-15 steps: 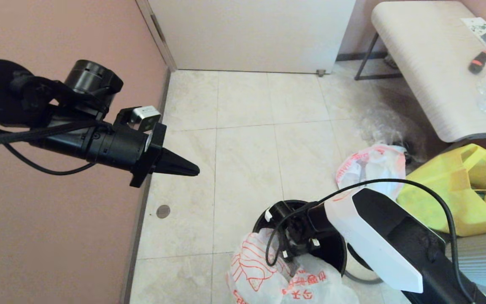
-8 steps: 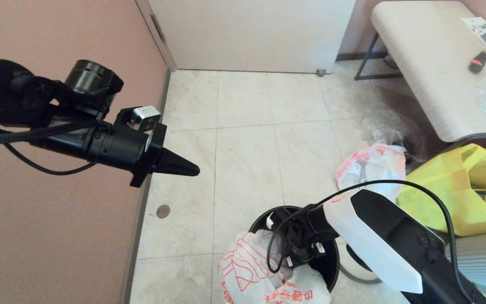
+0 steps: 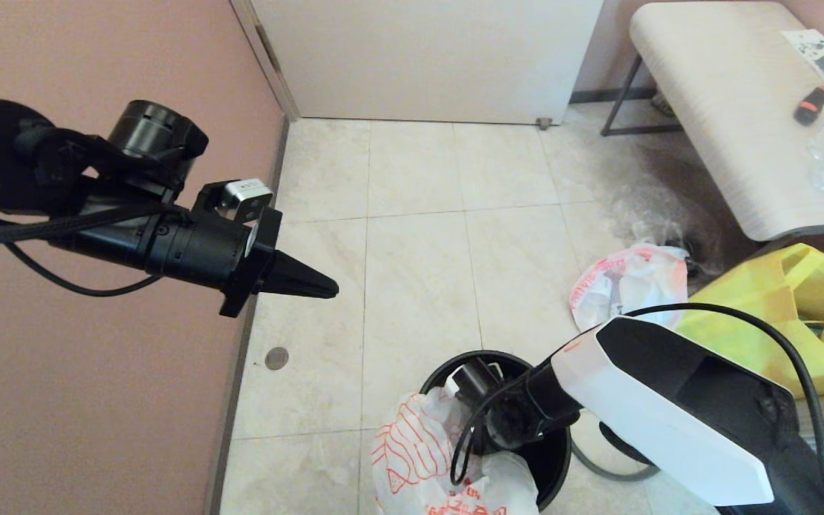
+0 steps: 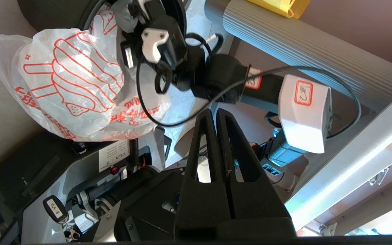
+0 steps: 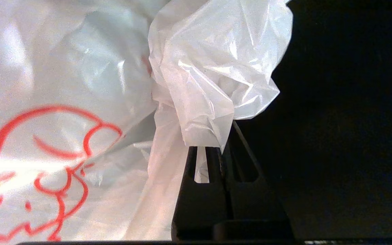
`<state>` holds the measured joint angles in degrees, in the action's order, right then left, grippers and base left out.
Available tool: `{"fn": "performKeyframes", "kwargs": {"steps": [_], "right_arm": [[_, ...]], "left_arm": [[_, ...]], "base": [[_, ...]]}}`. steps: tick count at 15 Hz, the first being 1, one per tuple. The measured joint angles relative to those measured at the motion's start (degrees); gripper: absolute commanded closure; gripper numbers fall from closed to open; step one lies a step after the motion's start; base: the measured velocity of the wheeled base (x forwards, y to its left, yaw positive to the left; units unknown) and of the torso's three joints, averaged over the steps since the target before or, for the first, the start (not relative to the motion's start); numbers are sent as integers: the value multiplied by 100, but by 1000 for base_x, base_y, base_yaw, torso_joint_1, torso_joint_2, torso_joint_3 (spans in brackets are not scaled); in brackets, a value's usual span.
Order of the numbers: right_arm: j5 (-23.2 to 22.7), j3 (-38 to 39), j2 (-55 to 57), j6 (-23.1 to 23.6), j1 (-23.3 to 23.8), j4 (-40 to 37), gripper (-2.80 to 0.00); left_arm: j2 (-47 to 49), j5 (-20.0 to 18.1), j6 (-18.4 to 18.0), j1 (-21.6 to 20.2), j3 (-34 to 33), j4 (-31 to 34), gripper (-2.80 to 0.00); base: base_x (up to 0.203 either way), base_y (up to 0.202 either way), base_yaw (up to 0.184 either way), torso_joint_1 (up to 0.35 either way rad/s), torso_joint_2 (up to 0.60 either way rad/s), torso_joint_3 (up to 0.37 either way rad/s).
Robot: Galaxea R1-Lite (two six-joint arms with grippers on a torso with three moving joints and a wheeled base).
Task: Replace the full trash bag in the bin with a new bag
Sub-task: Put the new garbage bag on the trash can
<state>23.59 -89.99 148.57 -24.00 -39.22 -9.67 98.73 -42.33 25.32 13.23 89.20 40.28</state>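
Note:
The bin point(image 3: 487, 355), a small round black bucket, stands on the tiled floor in front of me. The new bag point(image 3: 412, 447), white with a red line-drawn figure, hangs half over the bin's near-left rim. My right gripper point(image 5: 221, 145) is down inside the bin's mouth, shut on a bunched fold of the new bag point(image 5: 199, 85). The bin's dark inside fills the space beside the fingers. The full trash bag point(image 3: 626, 282), lumpy and white with pink edges, lies on the floor further right. My left gripper point(image 3: 330, 289) hangs shut and empty in the air by the pink wall.
A thin grey hoop point(image 3: 587, 463) lies on the floor beside the bin, partly under my right arm. A yellow fabric tote point(image 3: 762, 315) sits beside the full bag. A pale table point(image 3: 727, 107) stands at the back right, with crumpled clear plastic point(image 3: 651, 207) below it.
My right arm has risen a little over the bin, and the new bag still hangs over the rim. The bin has slid slightly left. The left arm has not moved.

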Motion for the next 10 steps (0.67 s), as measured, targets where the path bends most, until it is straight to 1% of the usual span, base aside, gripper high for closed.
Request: {"fn": "performKeyframes", "kwargs": {"steps": [1,3,6,10], "right_arm": [[63,123,-40,1,-11,71,-280],[128,233,-61,2,-11,390,-280],[129,467,-257,2,-21,447,-280],[96,1363,-1076,-5,-17,457,-280]], "left_arm": [[0,2,0,2,0,-3,0],[0,0,0,5,0,-3,0],[11,2,0,11,0,-1,0],[52,32,25,30,40,32,0]], "base": [[0,0,0,0,0,0],[0,0,0,0,0,0],[0,0,0,0,0,0],[0,0,0,0,0,0]]}}
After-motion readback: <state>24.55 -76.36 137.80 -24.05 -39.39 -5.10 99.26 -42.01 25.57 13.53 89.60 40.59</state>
